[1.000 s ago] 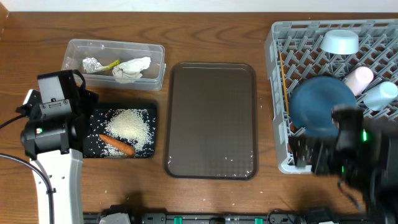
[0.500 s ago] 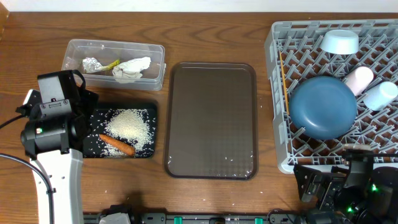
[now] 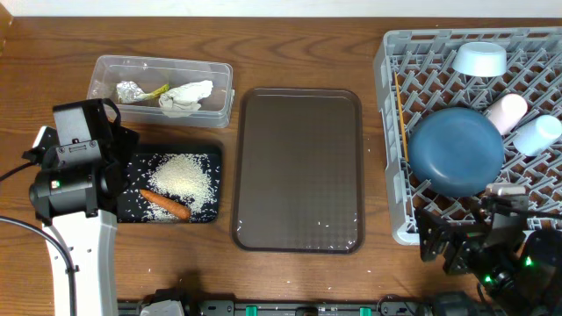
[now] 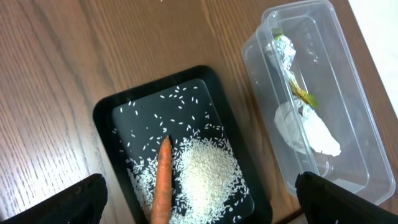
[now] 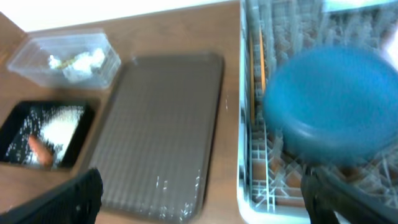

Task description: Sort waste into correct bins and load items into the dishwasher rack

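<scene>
blue plate: probably stiff, slick; take rim at 6 o'clock (sits in rack).
left gripper: agape, empty.
right gripper: agape, empty.

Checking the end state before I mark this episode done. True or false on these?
1. The carrot lies in the black tray with the rice. True.
2. The blue plate sits on the brown serving tray. False: it is in the dishwasher rack.
3. The tissue, foil ball and wrapper are in the clear tub. True.
4. The right gripper is shut on the chopsticks. False: it is open and empty; the chopsticks lie in the rack along the wall nearest the serving tray.
5. The white cup and light-blue cup are in the rack. True.
</scene>
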`<state>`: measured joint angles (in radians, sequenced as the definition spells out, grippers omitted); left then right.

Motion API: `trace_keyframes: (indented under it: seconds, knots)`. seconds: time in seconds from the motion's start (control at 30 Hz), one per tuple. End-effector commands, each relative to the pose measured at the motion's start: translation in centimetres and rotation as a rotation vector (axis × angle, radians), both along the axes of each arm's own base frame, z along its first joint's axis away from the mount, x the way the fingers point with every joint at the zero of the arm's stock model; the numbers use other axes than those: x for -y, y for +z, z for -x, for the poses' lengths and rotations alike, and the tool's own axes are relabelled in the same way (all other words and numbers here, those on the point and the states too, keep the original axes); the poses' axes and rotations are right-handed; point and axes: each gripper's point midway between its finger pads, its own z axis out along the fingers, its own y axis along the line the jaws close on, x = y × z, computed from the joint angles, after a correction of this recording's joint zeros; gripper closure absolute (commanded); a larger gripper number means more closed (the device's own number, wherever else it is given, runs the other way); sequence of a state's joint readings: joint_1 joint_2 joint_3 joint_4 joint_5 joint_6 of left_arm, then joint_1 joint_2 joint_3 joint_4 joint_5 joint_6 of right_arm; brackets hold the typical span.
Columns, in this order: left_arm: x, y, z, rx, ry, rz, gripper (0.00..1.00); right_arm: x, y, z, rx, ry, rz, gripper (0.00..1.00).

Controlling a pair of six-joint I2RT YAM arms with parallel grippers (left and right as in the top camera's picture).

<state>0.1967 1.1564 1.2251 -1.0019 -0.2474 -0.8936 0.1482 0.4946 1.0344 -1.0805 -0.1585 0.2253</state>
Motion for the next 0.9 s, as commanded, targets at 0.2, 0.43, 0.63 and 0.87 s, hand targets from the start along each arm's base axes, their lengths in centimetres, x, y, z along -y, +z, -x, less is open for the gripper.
trace_keyframes:
  seconds: [0.2, 0.43, 0.63, 0.87]
  knots:
    - [-0.5, 0.1, 0.2, -0.006, 0.015, -0.02, 0.01, 0.1, -4.1, -3.0, 0.294, 0.015, 0.036, 0.01]
    - [-0.5, 0.1, 0.2, -0.006, 0.015, -0.02, 0.01, 0.9, -8.2, -4.6, 0.348, -0.031, 0.039, 0.01]
    - [-0.5, 0.1, 0.2, -0.006, 0.015, -0.02, 0.01, 2.2, -10.4, -6.4, 0.472, -0.09, 0.076, 0.01]
    - [-0.5, 0.1, 0.2, -0.006, 0.015, -0.02, 0.01, 5.2, -13.5, -7.6, 0.467, -0.3, 0.013, 0.01]
